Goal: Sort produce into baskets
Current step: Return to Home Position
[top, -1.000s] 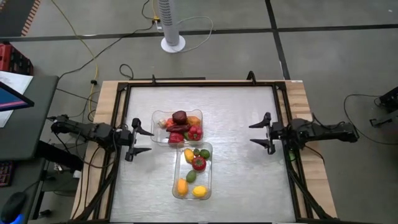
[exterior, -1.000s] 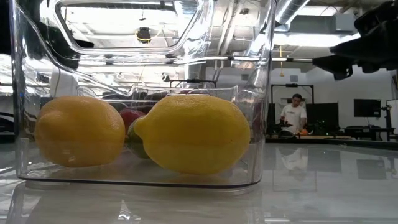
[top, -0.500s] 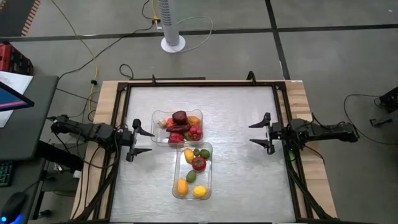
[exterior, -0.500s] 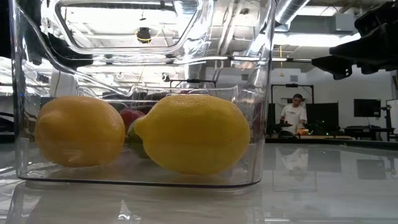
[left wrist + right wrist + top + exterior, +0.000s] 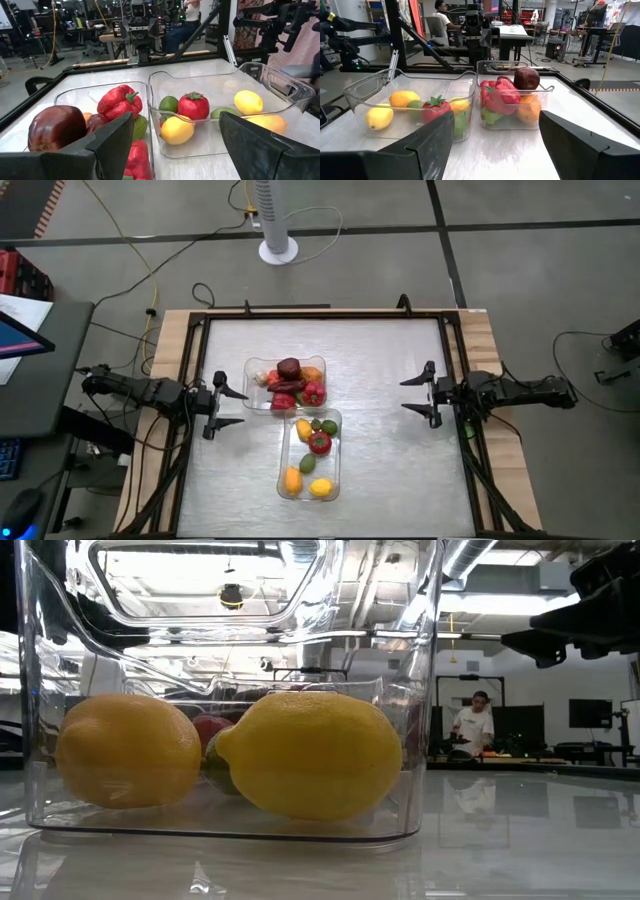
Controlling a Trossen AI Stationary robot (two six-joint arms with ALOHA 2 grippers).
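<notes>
Two clear baskets stand mid-table. The far basket (image 5: 286, 384) holds red, maroon, orange and whitish produce (image 5: 290, 370). The near basket (image 5: 309, 454) holds yellow, green and red produce (image 5: 319, 443); its two yellow pieces (image 5: 310, 755) fill the low view. My left gripper (image 5: 228, 405) is open and empty at the table's left, level with the baskets. My right gripper (image 5: 417, 394) is open and empty at the table's right. Both baskets show in the left wrist view (image 5: 200, 115) and the right wrist view (image 5: 510, 95).
A dark frame (image 5: 320, 317) rims the table. A fan stand (image 5: 277, 240) and cables lie on the floor beyond the far edge. A person (image 5: 470, 727) stands far off in the room. Bare table top lies between each gripper and the baskets.
</notes>
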